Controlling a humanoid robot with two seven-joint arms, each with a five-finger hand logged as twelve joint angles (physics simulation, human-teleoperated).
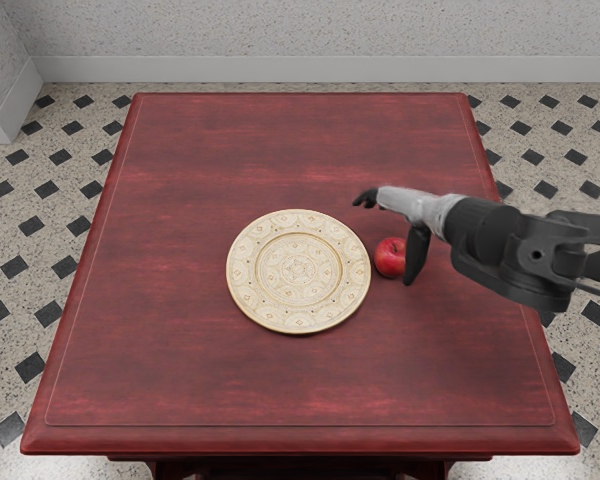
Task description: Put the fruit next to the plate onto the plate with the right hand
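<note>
Closest to us runs the front edge of the dark red wooden table [230, 140], which fills most of the view. We see the right hand [405, 210] above the table's right half, its arm coming in from the right edge. Its fingers [416, 258] are spread and hold nothing; one points left, another hangs down. The red apple [388, 257] lies on the table just below the hand, between that hanging finger and the plate [245, 270]. We cannot tell whether the finger touches the fruit. The apple sits just beside the plate's right rim, not on it. We count one apple, one ornate cream plate and one arm. Around the table lies a speckled floor [40, 200] with black diamond tiles, and a pale wall [280, 25] stands behind.
</note>
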